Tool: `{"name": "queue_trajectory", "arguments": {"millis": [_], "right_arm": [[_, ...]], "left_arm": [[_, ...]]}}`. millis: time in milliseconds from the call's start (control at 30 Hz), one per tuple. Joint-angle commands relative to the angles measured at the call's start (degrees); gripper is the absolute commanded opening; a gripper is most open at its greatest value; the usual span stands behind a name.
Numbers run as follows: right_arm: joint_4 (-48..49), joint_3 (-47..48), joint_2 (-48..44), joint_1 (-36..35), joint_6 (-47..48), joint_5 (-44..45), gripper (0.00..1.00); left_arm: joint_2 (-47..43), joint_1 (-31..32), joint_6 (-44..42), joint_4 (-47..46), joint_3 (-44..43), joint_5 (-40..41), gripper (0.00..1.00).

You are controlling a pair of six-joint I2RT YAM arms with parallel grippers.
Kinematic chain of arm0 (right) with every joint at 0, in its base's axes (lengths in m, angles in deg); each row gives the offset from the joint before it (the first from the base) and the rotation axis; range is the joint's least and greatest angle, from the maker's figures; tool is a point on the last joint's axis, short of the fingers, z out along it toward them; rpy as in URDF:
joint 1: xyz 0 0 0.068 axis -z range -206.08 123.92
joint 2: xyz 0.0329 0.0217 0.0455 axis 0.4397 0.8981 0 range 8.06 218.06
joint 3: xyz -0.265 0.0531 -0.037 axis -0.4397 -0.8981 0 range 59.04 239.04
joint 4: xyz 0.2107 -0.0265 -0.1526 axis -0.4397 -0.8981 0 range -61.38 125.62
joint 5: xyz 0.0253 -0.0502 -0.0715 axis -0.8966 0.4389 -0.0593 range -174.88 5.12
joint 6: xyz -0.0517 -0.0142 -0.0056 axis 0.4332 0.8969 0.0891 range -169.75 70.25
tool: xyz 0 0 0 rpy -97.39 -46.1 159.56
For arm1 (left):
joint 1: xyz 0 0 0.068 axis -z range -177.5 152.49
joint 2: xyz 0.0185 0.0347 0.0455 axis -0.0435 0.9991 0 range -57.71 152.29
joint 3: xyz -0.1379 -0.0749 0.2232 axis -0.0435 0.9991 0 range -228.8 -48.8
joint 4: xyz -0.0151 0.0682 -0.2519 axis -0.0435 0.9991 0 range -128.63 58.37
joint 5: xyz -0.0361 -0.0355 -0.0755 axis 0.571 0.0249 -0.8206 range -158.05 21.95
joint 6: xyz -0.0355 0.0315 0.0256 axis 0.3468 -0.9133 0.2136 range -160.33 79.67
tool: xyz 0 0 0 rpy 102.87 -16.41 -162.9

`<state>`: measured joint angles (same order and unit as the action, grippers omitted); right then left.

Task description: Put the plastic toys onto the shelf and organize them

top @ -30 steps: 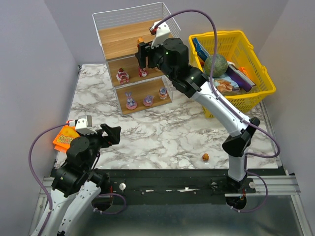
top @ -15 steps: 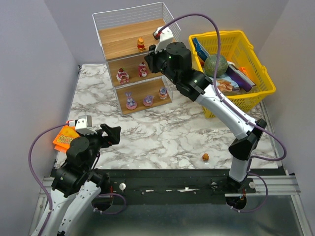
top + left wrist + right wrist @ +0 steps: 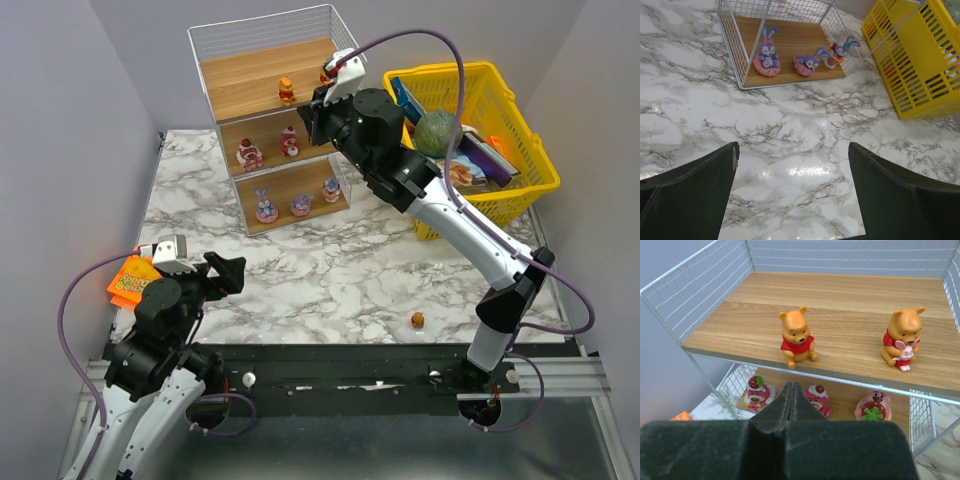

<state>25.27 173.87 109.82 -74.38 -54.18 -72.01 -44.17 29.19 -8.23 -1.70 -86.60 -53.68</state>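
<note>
The right gripper [image 3: 790,402] is seen clenched on nothing, its two fingers pressed flat together, and it is held just in front of the top board of the shelf [image 3: 840,295]. One orange-yellow bear [image 3: 798,337] is found straight ahead of the closed tips, upright near the board's front edge. A second bear [image 3: 902,337], hugging a small pink figure, stands ahead and off toward the right of the wrist view. Three red-pink figurines [image 3: 816,396] are lined up on the middle board, below and beyond the tips. The left gripper [image 3: 793,150] is held released, its jaws spread wide above the marble table [image 3: 700,115] with nothing between them. Three purple bunnies [image 3: 768,52] are set in a row on the bottom board, well ahead of it. A lone figurine [image 3: 417,320] is seen on the table, well apart from both grippers, off to the left gripper's right. A yellow basket [image 3: 910,65] is seen ahead and to the right of the left gripper, and an orange packet [image 3: 128,280] lies off to its left, near the arm
</note>
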Motion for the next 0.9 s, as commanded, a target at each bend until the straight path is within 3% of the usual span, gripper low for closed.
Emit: {"name": "queue_trajectory", "arguments": {"millis": [0, 867], "right_arm": [[2.35, 0.39, -0.34, 0.22, 1.00, -1.26, 0.01], [3.14, 6.29, 6.18, 0.22, 3.63, 0.23, 0.01]], "left_arm": [[-0.71, -0.07, -0.54, -0.45, 0.36, 0.31, 0.99], [-0.27, -0.07, -0.54, -0.45, 0.36, 0.31, 0.99]]}}
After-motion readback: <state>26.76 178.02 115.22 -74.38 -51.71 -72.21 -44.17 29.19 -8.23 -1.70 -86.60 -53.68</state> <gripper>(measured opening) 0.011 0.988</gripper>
